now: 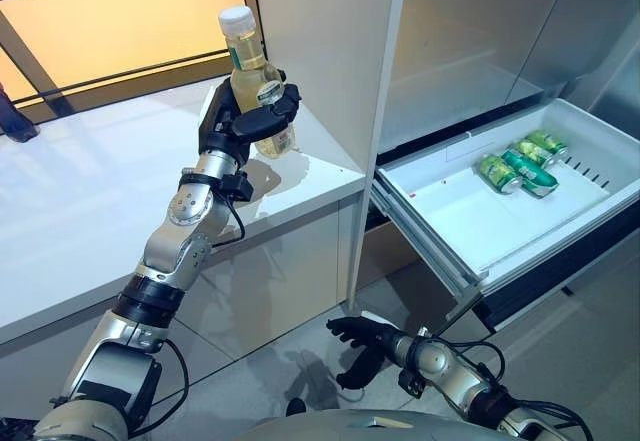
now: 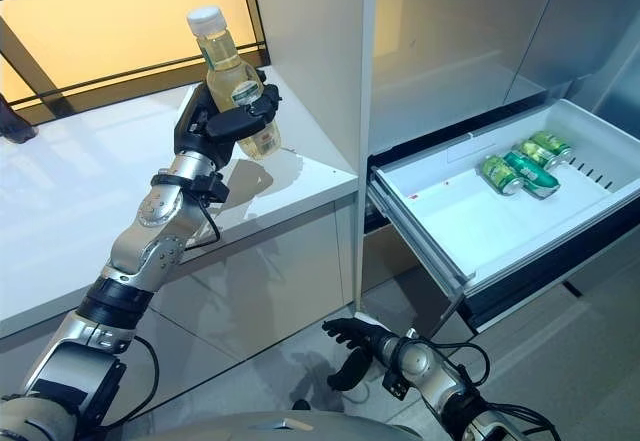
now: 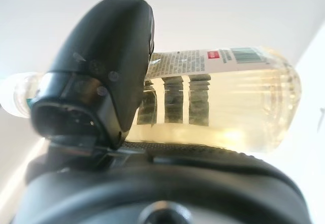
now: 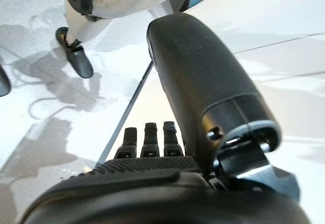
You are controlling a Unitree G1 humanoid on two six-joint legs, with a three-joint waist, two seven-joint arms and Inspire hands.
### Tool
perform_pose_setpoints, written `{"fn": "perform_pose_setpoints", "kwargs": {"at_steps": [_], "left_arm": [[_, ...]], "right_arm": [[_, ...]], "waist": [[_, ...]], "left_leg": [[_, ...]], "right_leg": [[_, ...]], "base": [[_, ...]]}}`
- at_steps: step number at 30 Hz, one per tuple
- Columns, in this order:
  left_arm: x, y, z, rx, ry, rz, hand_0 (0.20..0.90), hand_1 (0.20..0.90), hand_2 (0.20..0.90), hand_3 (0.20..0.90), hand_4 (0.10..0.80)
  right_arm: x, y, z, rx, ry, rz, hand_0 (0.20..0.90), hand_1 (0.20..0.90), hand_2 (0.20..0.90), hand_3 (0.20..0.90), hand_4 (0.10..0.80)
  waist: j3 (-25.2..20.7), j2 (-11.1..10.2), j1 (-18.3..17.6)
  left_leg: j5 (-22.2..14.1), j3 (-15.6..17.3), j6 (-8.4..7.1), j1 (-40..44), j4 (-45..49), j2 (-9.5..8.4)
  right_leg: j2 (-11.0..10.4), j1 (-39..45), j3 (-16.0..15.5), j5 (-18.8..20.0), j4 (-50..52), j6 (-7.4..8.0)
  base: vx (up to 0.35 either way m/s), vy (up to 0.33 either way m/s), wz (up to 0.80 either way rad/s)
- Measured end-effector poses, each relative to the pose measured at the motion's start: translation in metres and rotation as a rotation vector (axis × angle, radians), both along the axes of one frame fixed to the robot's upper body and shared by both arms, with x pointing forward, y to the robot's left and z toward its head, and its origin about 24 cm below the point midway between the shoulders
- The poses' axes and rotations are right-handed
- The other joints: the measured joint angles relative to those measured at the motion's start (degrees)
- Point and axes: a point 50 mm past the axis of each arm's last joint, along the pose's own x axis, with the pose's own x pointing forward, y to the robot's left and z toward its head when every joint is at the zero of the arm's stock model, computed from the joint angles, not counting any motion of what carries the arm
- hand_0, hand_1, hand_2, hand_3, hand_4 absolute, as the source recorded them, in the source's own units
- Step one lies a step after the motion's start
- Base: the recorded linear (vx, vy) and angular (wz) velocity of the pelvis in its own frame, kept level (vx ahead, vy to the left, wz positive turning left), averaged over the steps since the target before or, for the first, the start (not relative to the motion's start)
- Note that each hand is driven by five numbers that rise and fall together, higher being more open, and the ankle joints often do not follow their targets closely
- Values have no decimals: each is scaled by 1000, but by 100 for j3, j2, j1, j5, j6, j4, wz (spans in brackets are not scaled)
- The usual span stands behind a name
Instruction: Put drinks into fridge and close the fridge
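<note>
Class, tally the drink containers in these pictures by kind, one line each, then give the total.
Clear plastic bottle of pale yellow drink with a white cap, held in the left hand: 1
Green drink cans, lying in the open white fridge drawer: 4
Total: at least 5

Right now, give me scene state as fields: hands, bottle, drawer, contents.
left hand: shut on the bottle, raised above the white counter
bottle: upright, white cap, pale yellow drink
right hand: low, below the drawer, fingers relaxed, holds nothing
fridge drawer: pulled out
contents: green cans lying at the drawer's far end
not yet done: bottle in fridge, drawer closed
</note>
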Motion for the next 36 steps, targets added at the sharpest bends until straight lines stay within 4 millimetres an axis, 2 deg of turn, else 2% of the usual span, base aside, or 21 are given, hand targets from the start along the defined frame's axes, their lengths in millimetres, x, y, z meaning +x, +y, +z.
{"fn": "perform_pose_setpoints", "kwargs": {"at_steps": [4, 6, 8, 9, 10, 17, 21, 26, 30, 36], "left_arm": [[-5, 1, 10, -5, -48, -17, 300, 300, 300, 200, 100], [-14, -3, 13, -14, -92, -57, 300, 300, 300, 200, 100], [-21, -7, 15, -9, -127, -112, 300, 300, 300, 200, 100], [-22, -8, 15, -9, -135, -123, 300, 300, 300, 200, 100], [-27, -10, 16, -8, -159, -158, 300, 300, 300, 200, 100], [-39, -11, 6, 4, -192, -287, 300, 300, 300, 200, 100], [-43, -5, 2, 18, -191, -310, 300, 300, 300, 200, 100], [-48, 11, 0, -4, -200, -306, 300, 300, 300, 200, 100], [-49, 16, 4, -23, -228, -324, 300, 300, 300, 200, 100], [-51, 13, 5, -8, -247, -363, 300, 300, 300, 200, 100]], "right_arm": [[7, 3, 25, 102, -44, 38, 900, 900, 900, 900, 800], [20, 4, 52, 222, -79, 60, 900, 900, 900, 900, 800], [29, 4, 73, 314, -114, 79, 900, 900, 900, 900, 800], [31, 4, 77, 335, -120, 82, 900, 900, 900, 900, 800], [36, 4, 92, 406, -136, 95, 900, 900, 900, 900, 800], [45, -4, 141, 680, -158, 208, 900, 900, 900, 900, 800], [49, -11, 160, 762, -218, 210, 900, 900, 900, 900, 800], [60, -31, 181, 794, -357, 74, 900, 900, 900, 900, 800], [65, -43, 186, 776, -415, -19, 900, 900, 900, 900, 800], [70, -38, 186, 749, -366, -20, 900, 900, 900, 900, 800]], "waist": [[48, -4, -3], [75, -16, -20], [99, -51, -21], [105, -59, -21], [118, -75, -21], [188, -99, -20], [243, -113, -24], [296, -114, -43], [306, -119, -38], [307, -121, -58]], "left_leg": [[0, -10, -1, 4, 0, 5], [2, -11, -3, 6, -1, 6], [1, -10, -3, 8, 0, 7], [1, -9, -3, 9, 0, 7], [1, -5, -3, 9, 0, 4], [1, 10, -2, 25, 0, 3], [0, 18, -2, 33, 0, 3], [-1, 25, -2, 29, 1, 1], [-2, 26, -1, 21, 1, 0], [-3, 26, 0, 21, 0, 1]], "right_leg": [[8, 9, -6, 0, 1, 1], [12, 10, -3, 0, 1, 1], [13, 11, -2, 0, 2, 1], [13, 11, -1, 0, 2, 1], [11, 11, 2, 0, 2, 1], [9, 14, 14, 0, 2, 2], [8, 15, 30, 0, 2, 2], [4, 7, 43, 0, 2, 2], [4, 0, 46, 0, 2, 2], [5, 0, 48, 0, 2, 1]], "base": [[0, 0, 0], [0, 0, 0], [0, 0, 0], [0, 0, 0], [0, 0, 0], [-16, 7, 0], [0, 0, 0], [0, 0, 0], [0, 0, 0], [0, 0, 0]]}}
